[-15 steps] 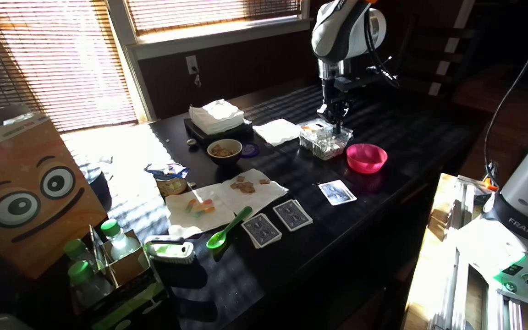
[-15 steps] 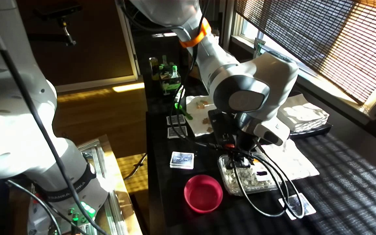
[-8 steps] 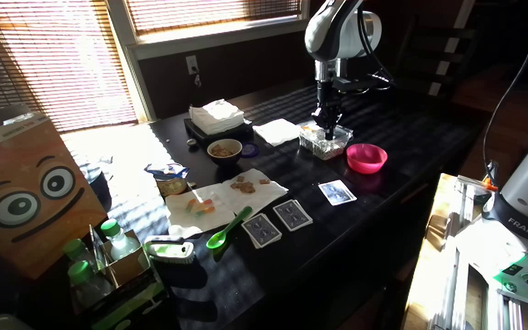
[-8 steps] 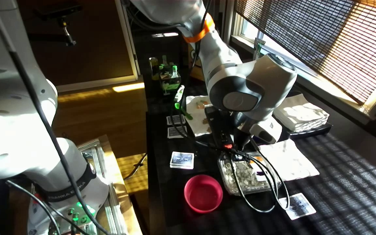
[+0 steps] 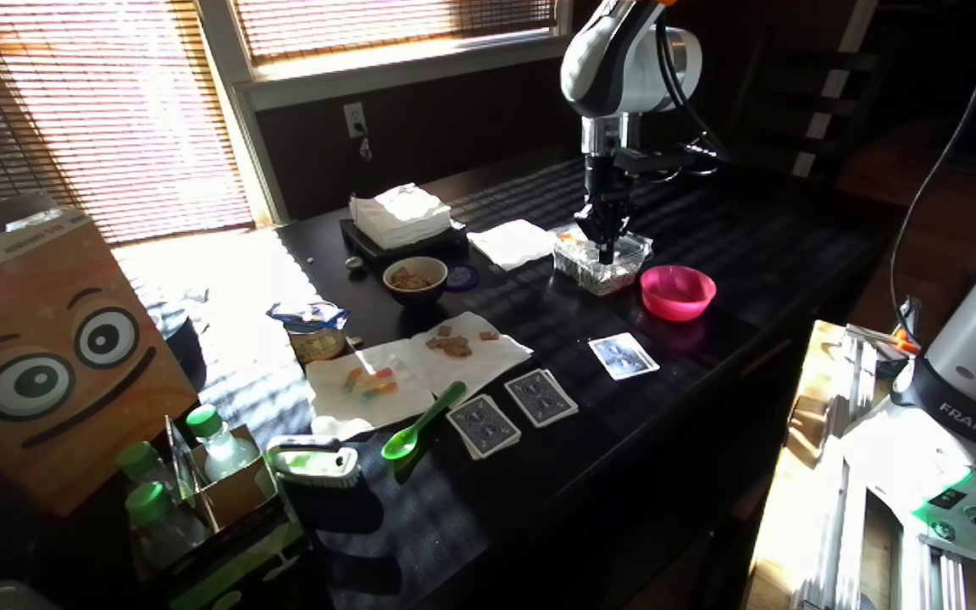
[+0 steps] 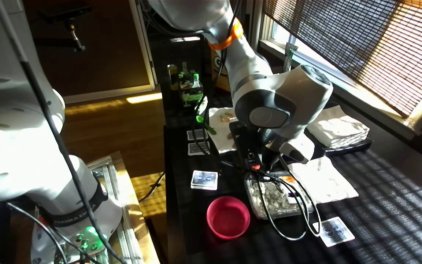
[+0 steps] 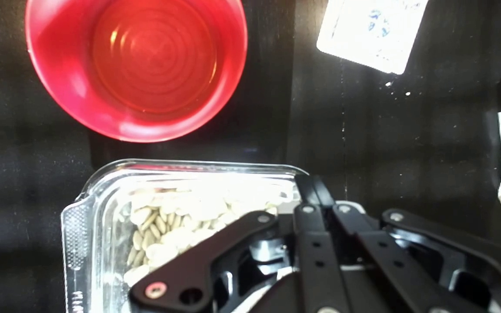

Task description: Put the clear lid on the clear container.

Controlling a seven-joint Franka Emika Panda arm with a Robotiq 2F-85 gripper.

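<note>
Clear container [image 5: 594, 278] sits flat on the dark surface [image 6: 394, 212], holding pale seed-like pieces [image 7: 148, 234]. Clear lid [image 7: 181, 208] lies over the container's top, roughly in line with it; cannot tell if it is seated all round. End effector [image 7: 313, 188] points down at the container: fingers together, tips meeting, over the container's rim near a corner in the wrist view. Cannot tell if the tips press on the lid; in an exterior view they are hidden behind the lower end of the arm [image 6: 267, 116].

Pink bowl [image 5: 678, 298] just beside the container, strip of surface between the two in the wrist view. Flat napkin [image 5: 512, 243] just beside the container, roughly opposite the bowl; touching or apart, cannot tell. Small card pile [image 6: 333, 231] just beside one container corner. Bright card pile [image 6: 204, 180] near the container. Napkin stack [image 5: 401, 213] on a black tray [image 6: 349, 147], farther from the container than the flat napkin. Dark bowl [image 5: 416, 296] of brown pieces left of the container in an exterior view, purple disc [image 5: 462, 277] between them. Well apart from the container: spread napkins [image 5: 479, 364], two more card piles [image 5: 540, 397], green spoon [image 5: 424, 419], brush [image 5: 314, 466], green-capped bottles [image 5: 221, 445], orange box [image 5: 69, 356] with a printed face.
</note>
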